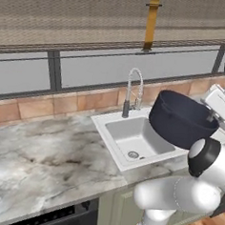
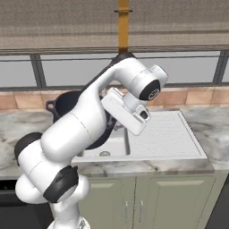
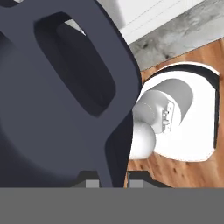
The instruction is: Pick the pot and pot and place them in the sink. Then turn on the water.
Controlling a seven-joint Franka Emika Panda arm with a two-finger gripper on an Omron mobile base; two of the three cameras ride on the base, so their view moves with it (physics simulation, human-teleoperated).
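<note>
Navy pot [image 1: 183, 121] empty, held tilted over empty sink [image 1: 131, 137].

A marble counter [image 1: 43, 161] meets a terracotta tile backsplash [image 1: 38, 107] under grey-framed windows [image 2: 188, 69], above wood flooring [image 3: 183, 168].

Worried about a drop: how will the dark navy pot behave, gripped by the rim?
The deep dark navy-blue pot looks rigid, so it shouldn't flex. Held off-centre by its rim in the claw, it already hangs tilted and may swing. Its smooth finish could slip.
</note>
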